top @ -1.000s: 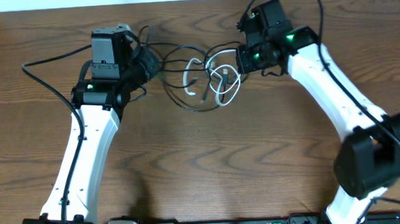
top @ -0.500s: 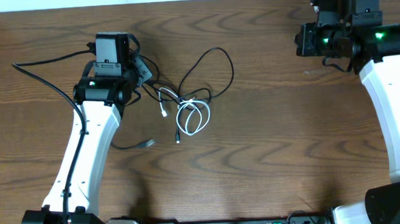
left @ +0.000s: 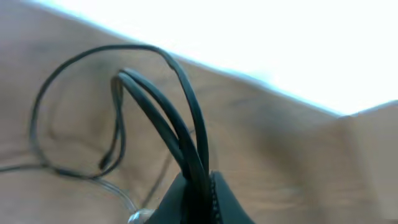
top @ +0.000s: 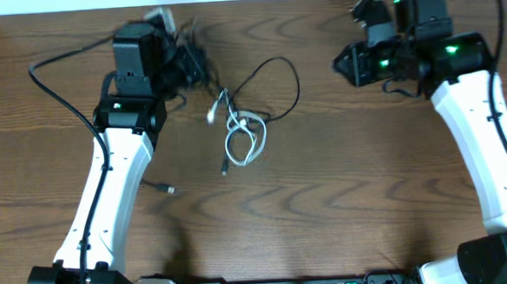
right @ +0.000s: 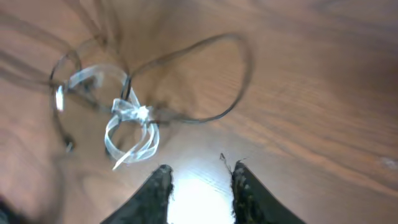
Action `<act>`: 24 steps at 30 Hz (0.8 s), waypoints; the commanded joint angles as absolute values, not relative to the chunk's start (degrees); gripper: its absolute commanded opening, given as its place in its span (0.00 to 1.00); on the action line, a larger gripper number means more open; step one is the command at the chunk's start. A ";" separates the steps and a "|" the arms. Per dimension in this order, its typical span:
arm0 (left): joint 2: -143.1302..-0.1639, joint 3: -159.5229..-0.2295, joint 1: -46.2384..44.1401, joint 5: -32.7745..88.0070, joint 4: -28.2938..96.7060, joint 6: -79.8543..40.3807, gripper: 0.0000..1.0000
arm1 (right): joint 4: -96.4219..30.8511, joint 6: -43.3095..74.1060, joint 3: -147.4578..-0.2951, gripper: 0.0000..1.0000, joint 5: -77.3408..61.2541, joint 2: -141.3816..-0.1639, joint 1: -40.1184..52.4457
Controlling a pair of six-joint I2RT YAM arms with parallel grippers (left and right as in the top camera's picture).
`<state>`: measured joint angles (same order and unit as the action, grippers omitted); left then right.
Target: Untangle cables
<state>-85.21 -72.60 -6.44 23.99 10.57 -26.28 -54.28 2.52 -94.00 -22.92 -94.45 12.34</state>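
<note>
At the far left of the brown wooden table (top: 327,216), the left gripper (left: 204,190) is clamped on several strands of the thin black cable (left: 177,127), which rise from its jaws in tight loops. The wrist view is blurred, and the frame's bottom edge cuts the fingers off. From overhead this gripper is buried under a dark bunch of cord and arm wiring, so its fingertips cannot be made out there. Out of that bunch the black cable sweeps right into a wide open loop on the tabletop. Another stretch disappears under the white left arm (top: 108,193) and ends in a small plug end (top: 166,189) beside it. The shorter white cable (top: 240,141) lies in small coils near the bunch, crossing the black cord. Whether the two are knotted there is too fine to tell. Well apart at the far right, the right gripper (right: 202,186) hovers over bare wood, its fingers parted by a modest gap with nothing between them. Its blurred view faces the tangle.
</note>
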 commanded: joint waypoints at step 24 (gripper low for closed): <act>-81.76 -73.73 -6.17 42.92 -9.32 -57.74 0.07 | -45.28 -11.49 -93.95 0.56 -40.56 -109.03 19.25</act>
<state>-82.72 -72.58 -6.42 40.58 -8.84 -56.03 -46.17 -9.34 -93.97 -36.38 -107.92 17.93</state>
